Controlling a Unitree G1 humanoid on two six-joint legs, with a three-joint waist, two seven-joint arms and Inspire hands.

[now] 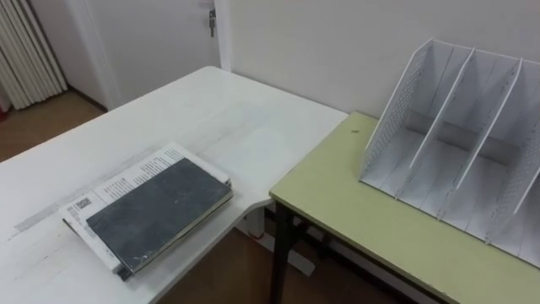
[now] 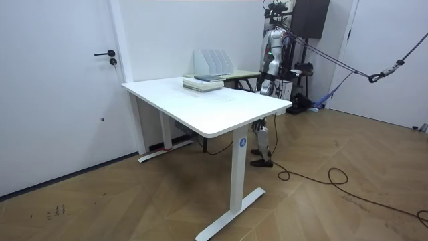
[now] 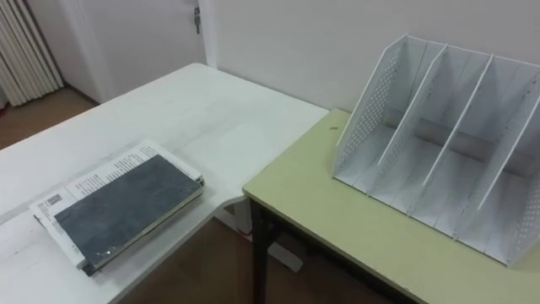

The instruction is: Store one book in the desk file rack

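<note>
1. Location of the work item. The book (image 1: 159, 211), dark-covered, lies flat on the white table (image 1: 211, 101) at the near left. It rests on a white printed volume (image 1: 126, 176) that shows along its far and left edges. Nothing touches its cover. I judge that it lies close to the table's near right edge so it can be taken from where the robot stands.

2. Location of the target. The file rack (image 1: 456, 143) stands upright on the green desk (image 1: 354, 211) at the far right, well apart from the book. Its slanted dividers form open compartments that face the robot. All visible compartments are vacant, so any of them can take the book on edge.

3. Robot position. In the room view the robot stands at the far side of the white table, beside the green desk.

4. Hand state. I cannot tell whether the left hand or the right hand is released or clenched. The book is on the table, so I judge neither hand holds it.

5. Task status. I judge the pickup has not begun. The book must be lifted, turned upright and carried right to a compartment.
</note>
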